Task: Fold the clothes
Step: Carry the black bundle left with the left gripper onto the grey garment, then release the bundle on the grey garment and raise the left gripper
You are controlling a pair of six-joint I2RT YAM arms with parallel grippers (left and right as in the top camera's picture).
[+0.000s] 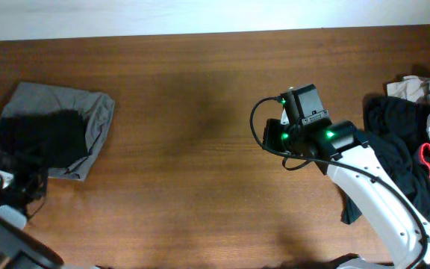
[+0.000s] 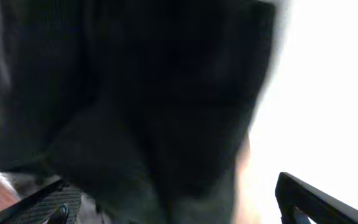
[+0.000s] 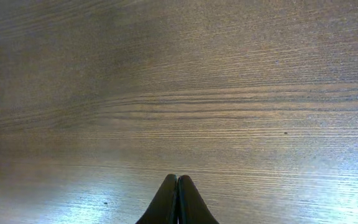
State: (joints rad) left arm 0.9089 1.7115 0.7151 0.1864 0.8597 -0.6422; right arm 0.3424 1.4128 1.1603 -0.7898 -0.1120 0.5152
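Observation:
At the table's left end lie folded clothes: a black garment [image 1: 39, 138] stacked on a grey one [image 1: 92, 119]. My left gripper [image 1: 17, 175] is at the black garment's near edge. In the left wrist view blurred black cloth [image 2: 142, 93] covers the left and middle of the frame. The left gripper [image 2: 173, 208] stands open wide, with its fingers [image 2: 312, 199] far apart and the cloth lying loose between them. My right gripper [image 1: 269, 136] hovers over bare wood at mid-table. Its fingertips [image 3: 178, 199] are pressed together with nothing between them.
A heap of unfolded clothes [image 1: 402, 157], black with beige, grey and red pieces, lies at the table's right edge beside the right arm. Brown wooden tabletop [image 1: 185, 149] stretches between the folded stack and the right gripper.

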